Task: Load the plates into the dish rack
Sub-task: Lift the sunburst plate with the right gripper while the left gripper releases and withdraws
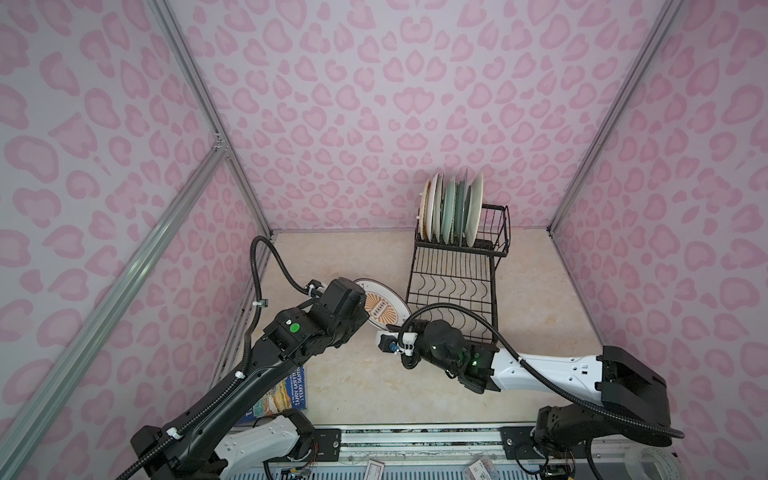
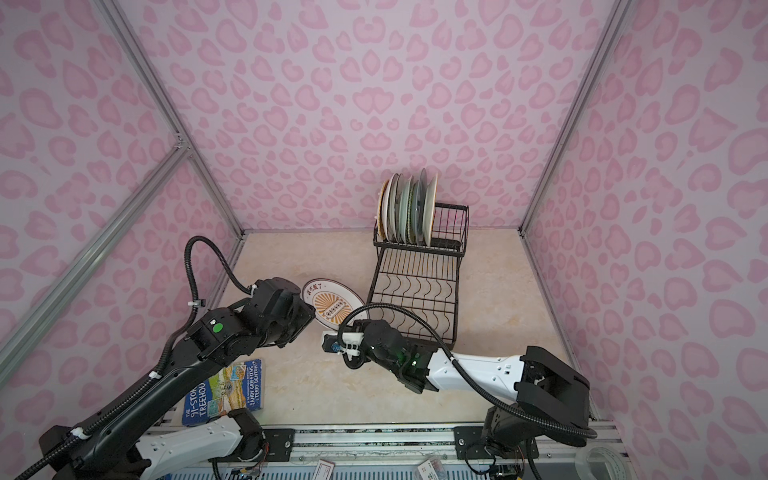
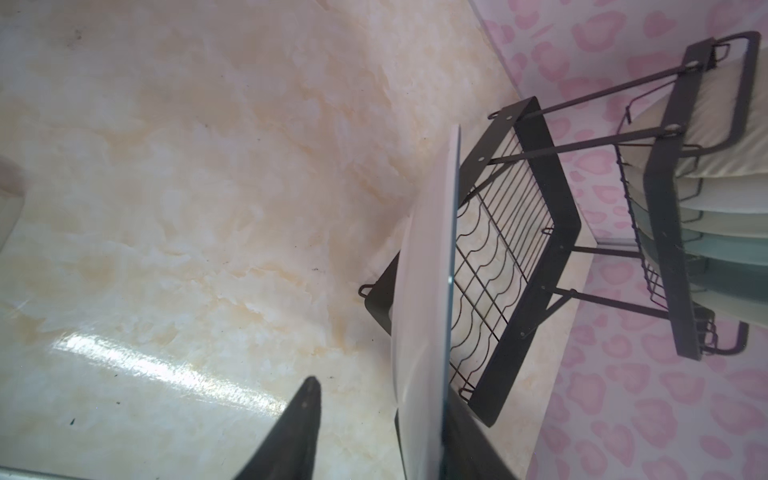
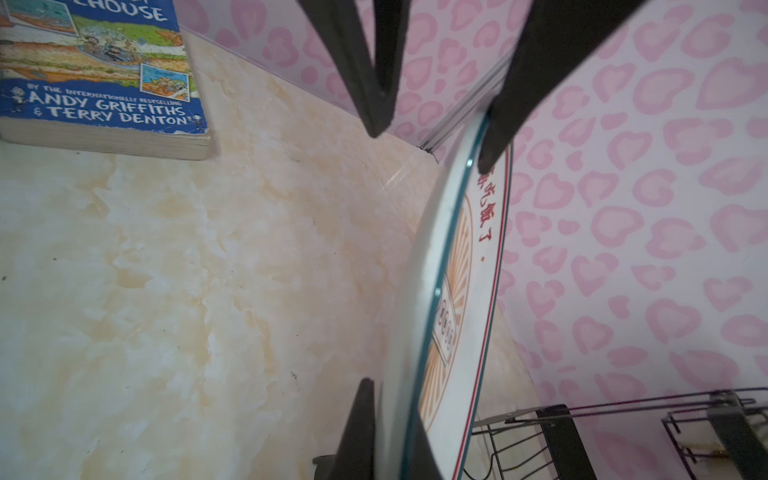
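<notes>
Tilted sunburst plate (image 1: pixel 384 305) between two grippers, by dish rack (image 1: pixel 453 286).
L gripper (image 4: pixel 430 149) had jaws apart astride plate's rim, one finger touching it; R gripper (image 4: pixel 392 409) was clamped tight on opposite rim. Rack stood just beyond R gripper, w/ other plates (image 1: pixel 453 212) upright in raised tier.

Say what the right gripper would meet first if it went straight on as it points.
Probably the left gripper: its open fingers straddle the opposite rim of the sunburst plate that the right gripper clamps, straight ahead in the right wrist view.
</notes>
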Controlling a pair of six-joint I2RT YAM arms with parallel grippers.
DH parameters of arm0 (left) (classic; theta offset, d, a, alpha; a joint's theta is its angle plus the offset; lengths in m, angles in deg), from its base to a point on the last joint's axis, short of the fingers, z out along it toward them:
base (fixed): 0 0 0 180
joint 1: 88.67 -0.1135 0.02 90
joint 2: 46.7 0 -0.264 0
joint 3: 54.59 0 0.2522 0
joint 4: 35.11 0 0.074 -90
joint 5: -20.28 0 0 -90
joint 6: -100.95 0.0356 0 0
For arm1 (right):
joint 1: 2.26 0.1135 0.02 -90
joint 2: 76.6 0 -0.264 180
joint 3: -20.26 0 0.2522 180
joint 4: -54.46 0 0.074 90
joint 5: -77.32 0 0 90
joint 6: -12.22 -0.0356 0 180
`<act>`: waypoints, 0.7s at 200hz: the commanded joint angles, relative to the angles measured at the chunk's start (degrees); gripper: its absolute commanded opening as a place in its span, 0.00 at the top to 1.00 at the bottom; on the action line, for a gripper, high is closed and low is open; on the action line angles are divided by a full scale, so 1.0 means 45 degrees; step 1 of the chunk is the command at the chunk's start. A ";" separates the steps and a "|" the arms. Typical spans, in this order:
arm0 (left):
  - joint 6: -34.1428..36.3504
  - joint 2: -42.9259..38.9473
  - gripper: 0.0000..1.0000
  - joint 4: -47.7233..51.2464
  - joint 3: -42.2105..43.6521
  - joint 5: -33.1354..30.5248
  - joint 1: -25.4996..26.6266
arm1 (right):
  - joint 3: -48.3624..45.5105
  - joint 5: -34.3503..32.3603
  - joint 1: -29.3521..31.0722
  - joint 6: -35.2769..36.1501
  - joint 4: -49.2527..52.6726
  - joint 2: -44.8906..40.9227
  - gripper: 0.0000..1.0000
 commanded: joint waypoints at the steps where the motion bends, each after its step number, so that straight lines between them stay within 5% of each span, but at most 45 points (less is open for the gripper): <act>1: 0.1027 -0.0554 0.30 -0.1367 0.0139 0.0457 -0.0050 | -0.0135 -0.0762 -0.0009 -0.0724 -0.0865 -0.0182 1.00; 20: 0.2151 -0.1272 0.01 -0.2317 0.0302 0.0985 -0.0062 | -0.0151 -0.0945 -0.0103 -0.1127 -0.0734 -0.0393 1.00; 76: 0.6977 -0.5094 0.02 -0.5827 0.2113 0.2075 -0.0050 | 0.0063 -0.1261 -0.0108 -0.2957 0.0311 -0.1924 1.00; 140: 1.2563 -0.7748 0.03 -0.6016 0.3210 0.1536 -0.0050 | 0.2199 -0.1810 -0.0088 -0.5659 0.3255 -0.3485 1.00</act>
